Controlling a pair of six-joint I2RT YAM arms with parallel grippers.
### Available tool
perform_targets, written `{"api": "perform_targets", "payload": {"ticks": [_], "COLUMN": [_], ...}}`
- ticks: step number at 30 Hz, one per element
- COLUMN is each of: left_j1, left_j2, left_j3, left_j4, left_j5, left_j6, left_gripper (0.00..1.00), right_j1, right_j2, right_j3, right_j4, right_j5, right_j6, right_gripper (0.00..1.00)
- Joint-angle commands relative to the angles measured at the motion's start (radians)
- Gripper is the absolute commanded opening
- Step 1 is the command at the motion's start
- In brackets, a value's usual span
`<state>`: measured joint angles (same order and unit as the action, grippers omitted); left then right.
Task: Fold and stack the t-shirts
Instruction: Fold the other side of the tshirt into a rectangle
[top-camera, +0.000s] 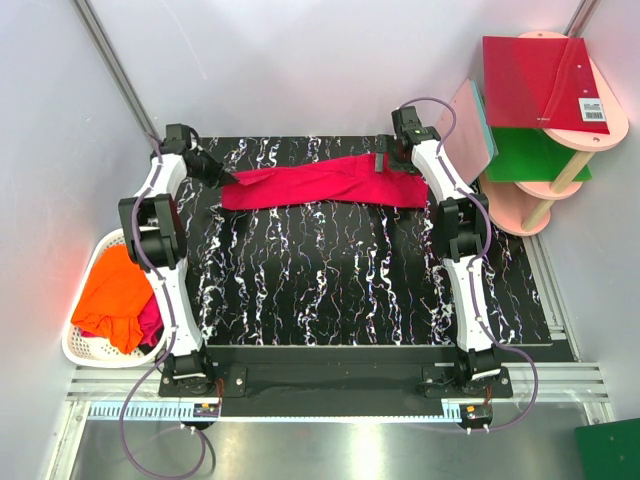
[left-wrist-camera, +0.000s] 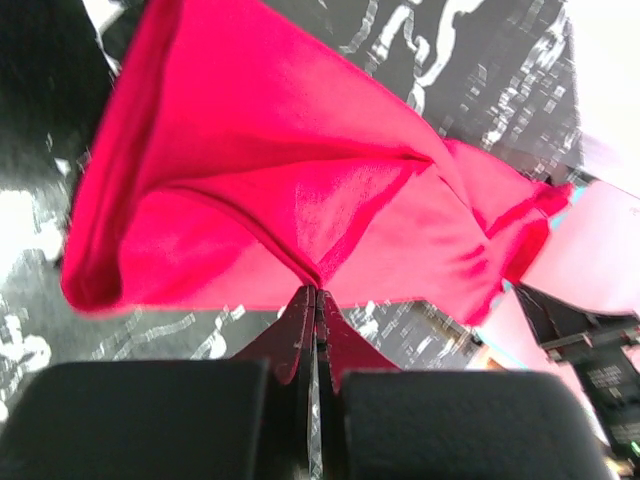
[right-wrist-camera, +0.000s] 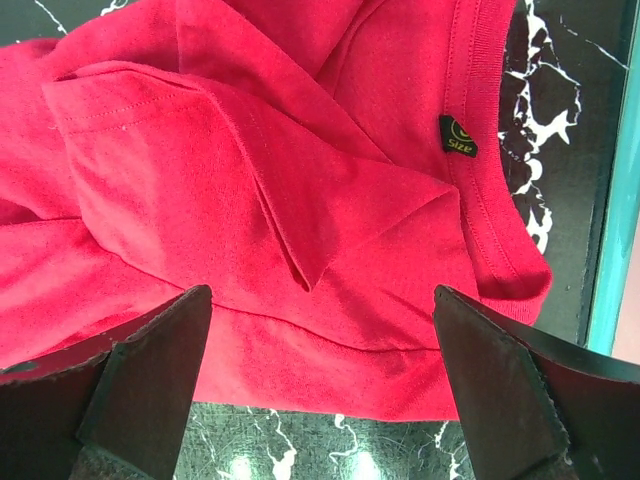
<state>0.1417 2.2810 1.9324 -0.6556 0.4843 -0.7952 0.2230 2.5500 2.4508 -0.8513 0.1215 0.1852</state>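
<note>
The left gripper (left-wrist-camera: 316, 293) pinched the crimson t-shirt (top-camera: 320, 183) at its nine-o'clock end; the right gripper (right-wrist-camera: 320, 298) hovered, jaws spread, over its three-o'clock end.

The black tag (right-wrist-camera: 458, 136) on the crimson t-shirt (right-wrist-camera: 250, 200) reads "size" — the barcode sticker (top-camera: 594, 110) on the red board (top-camera: 528, 75) is illegible.

Bright, even light; glare along front rail (top-camera: 330, 411); left wrist view soft, blown out at right edge.

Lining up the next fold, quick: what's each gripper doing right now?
Left gripper: closed, pinching the red t-shirt.
Right gripper: open, hovering over the t-shirt's collar end, holding nothing.
</note>
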Motion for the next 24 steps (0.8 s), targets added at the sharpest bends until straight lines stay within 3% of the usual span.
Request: {"api": "perform_targets", "payload": {"ticks": [1, 14, 19, 24], "left_j1": [0.01, 0.029, 0.035, 0.035], "left_j2": [-0.113, -0.239, -0.238, -0.224], "left_j3": [-0.061, -0.239, -0.251, -0.242], "left_j4": [0.028, -0.067, -0.076, -0.096], "left_j5": [0.071, 0.088, 0.079, 0.066], "left_j6": [-0.021, 0.033, 0.051, 0.07], "left_gripper": [0.0, 0.0, 0.0, 0.0], "right_j1": [-0.002, -0.004, -0.01, -0.027], "right_j2": [-0.085, -0.073, 0.004, 0.116], "right_j3": [-0.004, -0.007, 0.1, 0.232], "right_j4": [0.011, 0.009, 0.009, 0.029], "right_j5": [-0.016, 0.036, 0.07, 0.027], "right_j6": [0.008, 0.016, 0.026, 0.053], "right_gripper": [1.0, 1.0, 0.99, 0.93]}}
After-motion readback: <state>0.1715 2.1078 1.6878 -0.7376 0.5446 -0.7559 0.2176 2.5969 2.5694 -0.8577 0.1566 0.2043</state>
